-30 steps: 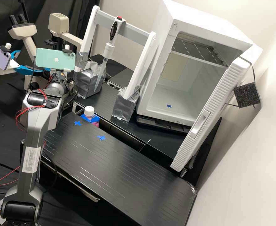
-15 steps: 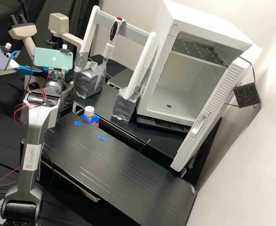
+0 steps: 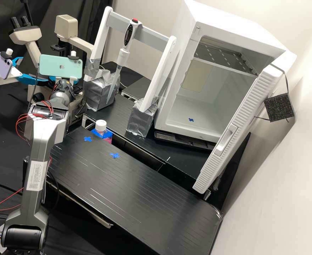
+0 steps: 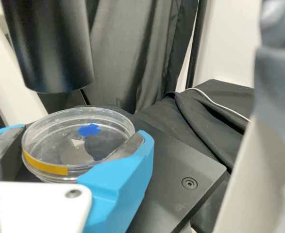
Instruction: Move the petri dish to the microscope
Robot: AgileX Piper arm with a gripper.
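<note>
Gripper (image 4: 79, 138): holding petri dish; fingers apart by approx. the dish's width, dark pads against opp. sides of it.
Petri dish (image 4: 74, 167): clear, round, shallow; clamped betw. the two fingers, at the black stage plate (image 4: 200, 165) of the microscope (image 3: 66, 26); touching plate or just above, can't tell.
Dish marking: yellow-orange strip (image 4: 45, 166) along part of side wall; blue patch (image 4: 89, 130) seen in or thru dish, can't tell which.
Black cylinder (image 4: 55, 48): part of microscope, lower end near dish, higher than it; whether directly over, can't tell.
Stage plate fitting: one round recessed screw (image 4: 190, 183), well clear of dish.
Arm (image 3: 40, 148): grey, w/ red & blk wires; far end at microscope, teal phone (image 3: 61, 66) mounted there.
Desk (image 3: 138, 191): blk, lined surface; two blue tape crosses, one (image 3: 88, 139) nr bottle, other (image 3: 114, 155) a bit further along.
Bottle (image 3: 101, 125): white cap, pink contents, blue tape around; upright just beside desk edge.
Pipette (image 3: 128, 35): red-topped, tip down, slightly tilted; on white/grey frame (image 3: 150, 37) w/ feet in silver-taped blocks.
Incubator (image 3: 219, 17): white, door (image 3: 241, 124) open; perforated metal shelf (image 3: 227, 58) inside, blue cross (image 3: 191, 119) on floor.
Foam block (image 3: 279, 107): blk, by door's outer side.
</note>
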